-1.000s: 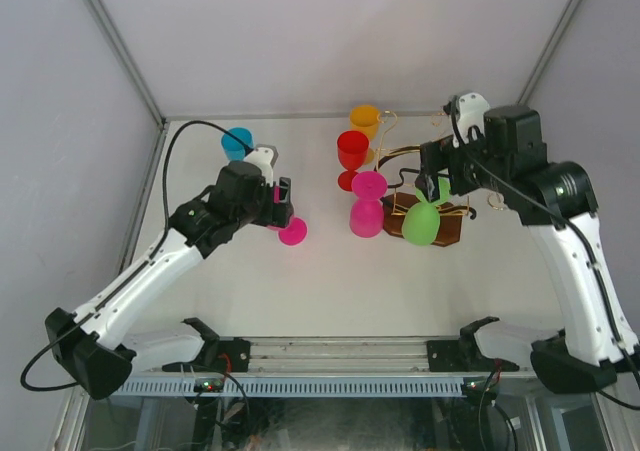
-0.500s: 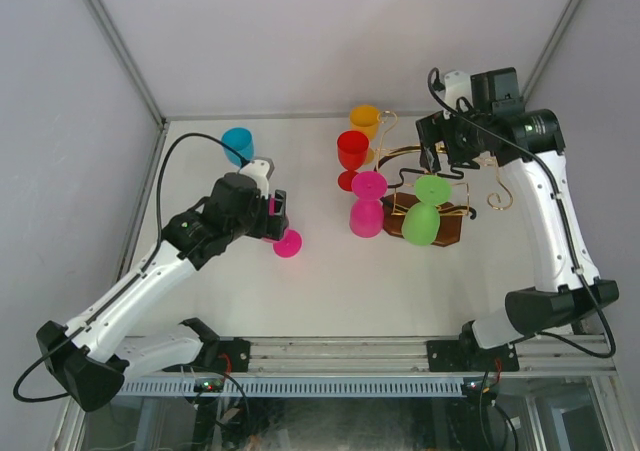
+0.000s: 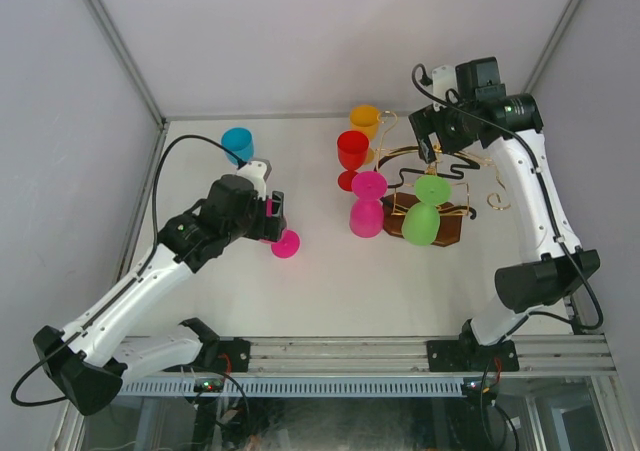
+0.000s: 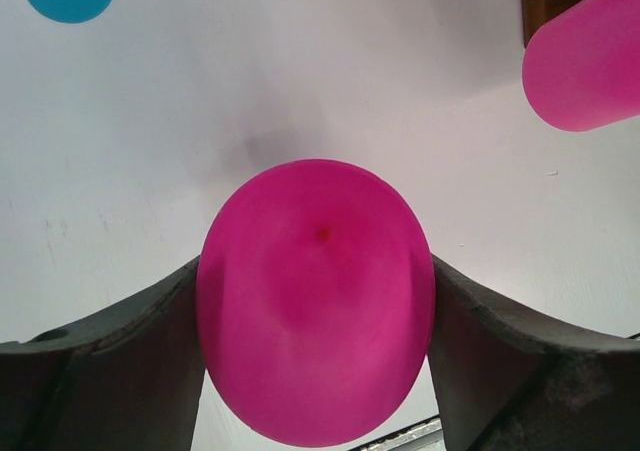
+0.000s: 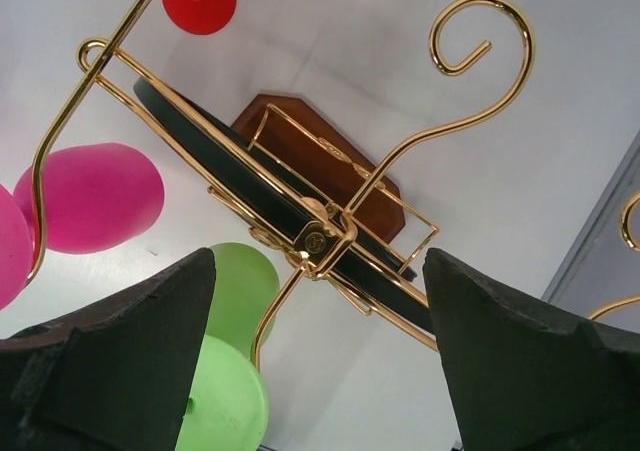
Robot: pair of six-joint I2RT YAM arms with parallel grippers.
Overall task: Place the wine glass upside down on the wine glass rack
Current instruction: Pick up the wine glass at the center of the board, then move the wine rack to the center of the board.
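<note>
My left gripper point(image 3: 274, 227) is shut on a magenta wine glass point(image 3: 286, 244) above the table's left middle. In the left wrist view that glass point(image 4: 316, 301) fills the gap between both fingers of the left gripper point(image 4: 316, 271), its round end facing the camera. The wine glass rack point(image 3: 440, 199), gold wire on a brown wooden base point(image 3: 447, 233), stands at the right. A green glass point(image 3: 423, 219) and a pink glass point(image 3: 366, 207) hang from it upside down. My right gripper point(image 3: 430, 143) hovers open behind and above the rack point(image 5: 330, 226), holding nothing.
A red glass point(image 3: 352, 152) and an orange glass point(image 3: 365, 119) stand just behind the rack's left arm. A blue glass point(image 3: 237, 143) stands at the back left. Grey walls enclose the table on three sides.
My right gripper has drawn back and down from the green glass, which stays hanging on the rack. The left gripper has shifted slightly nearer and left with the magenta glass.
</note>
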